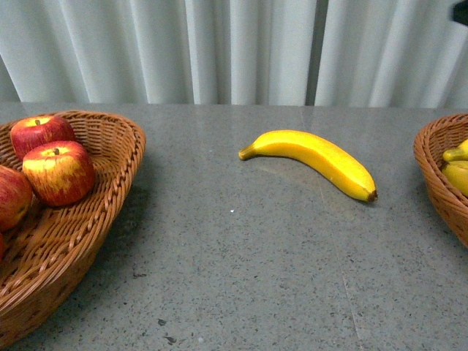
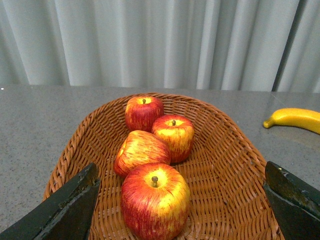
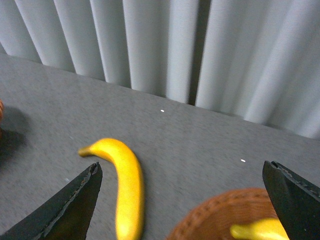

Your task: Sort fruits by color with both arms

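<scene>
Left end effector spread wide, empty; 4 apples in basket ahead between its jaws. Right end effector same; banana on desk by 1 jaw.

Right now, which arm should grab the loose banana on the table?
Right. The right gripper, open, faces the banana beside the basket holding bananas; the left gripper faces the apple basket.

Counted: four red apples; one loose banana; two basketed bananas, partly cropped; two wicker baskets.
</scene>
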`<control>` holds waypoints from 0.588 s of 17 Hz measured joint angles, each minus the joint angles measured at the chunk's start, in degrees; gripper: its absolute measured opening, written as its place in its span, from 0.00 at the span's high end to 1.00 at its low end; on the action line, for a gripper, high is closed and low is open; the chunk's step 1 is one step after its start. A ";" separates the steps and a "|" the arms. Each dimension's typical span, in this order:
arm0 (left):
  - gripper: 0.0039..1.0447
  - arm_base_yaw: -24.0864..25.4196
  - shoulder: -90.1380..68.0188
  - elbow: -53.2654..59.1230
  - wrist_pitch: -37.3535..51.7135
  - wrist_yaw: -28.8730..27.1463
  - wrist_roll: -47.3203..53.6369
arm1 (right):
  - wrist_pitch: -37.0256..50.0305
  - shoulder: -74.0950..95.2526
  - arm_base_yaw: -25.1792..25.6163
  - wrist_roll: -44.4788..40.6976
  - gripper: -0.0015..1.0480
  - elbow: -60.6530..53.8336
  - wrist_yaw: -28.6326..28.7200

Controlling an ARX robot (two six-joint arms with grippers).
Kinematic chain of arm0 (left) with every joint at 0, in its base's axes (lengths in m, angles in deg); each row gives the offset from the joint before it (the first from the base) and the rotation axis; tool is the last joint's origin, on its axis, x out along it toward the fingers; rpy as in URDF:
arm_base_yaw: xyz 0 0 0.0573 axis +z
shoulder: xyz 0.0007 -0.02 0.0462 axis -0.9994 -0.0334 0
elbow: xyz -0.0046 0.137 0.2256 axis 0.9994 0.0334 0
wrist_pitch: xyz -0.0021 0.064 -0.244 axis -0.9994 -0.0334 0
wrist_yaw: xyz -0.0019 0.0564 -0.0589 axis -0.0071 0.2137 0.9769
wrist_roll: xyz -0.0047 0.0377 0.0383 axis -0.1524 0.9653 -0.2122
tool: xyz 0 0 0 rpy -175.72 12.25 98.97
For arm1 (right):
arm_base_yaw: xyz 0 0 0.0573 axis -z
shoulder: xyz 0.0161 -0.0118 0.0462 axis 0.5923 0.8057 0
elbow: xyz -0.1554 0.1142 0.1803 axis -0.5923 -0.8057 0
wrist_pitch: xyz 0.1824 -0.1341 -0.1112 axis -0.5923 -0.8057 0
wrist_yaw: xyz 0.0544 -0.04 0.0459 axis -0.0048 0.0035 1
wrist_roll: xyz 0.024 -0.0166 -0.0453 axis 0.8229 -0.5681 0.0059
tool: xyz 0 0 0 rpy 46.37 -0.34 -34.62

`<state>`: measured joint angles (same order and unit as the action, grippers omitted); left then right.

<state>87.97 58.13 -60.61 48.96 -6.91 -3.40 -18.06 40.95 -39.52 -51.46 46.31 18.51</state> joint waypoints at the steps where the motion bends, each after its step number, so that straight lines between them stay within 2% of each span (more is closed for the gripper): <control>1: 0.06 0.00 0.00 0.00 0.00 -0.02 0.00 | 0.57 4.57 -4.13 3.08 0.06 3.67 -1.90; 2: 0.06 0.00 0.00 0.00 0.00 -0.02 0.00 | -0.48 10.93 -8.98 5.09 0.06 9.38 -4.07; 3: 0.06 0.00 0.00 0.00 0.00 0.00 0.00 | -2.78 15.78 -11.52 5.53 0.06 14.32 -5.44; 6: 0.06 0.00 0.00 0.00 0.02 0.00 0.00 | -7.50 24.90 -12.55 5.31 0.06 22.05 -7.91; 10: 0.06 0.00 0.00 0.00 0.00 0.00 0.00 | -12.17 27.82 -12.48 1.60 0.06 24.33 -8.20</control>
<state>87.97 58.13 -60.61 48.96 -6.91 -3.40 -30.23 68.78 -52.00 -49.87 70.64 10.31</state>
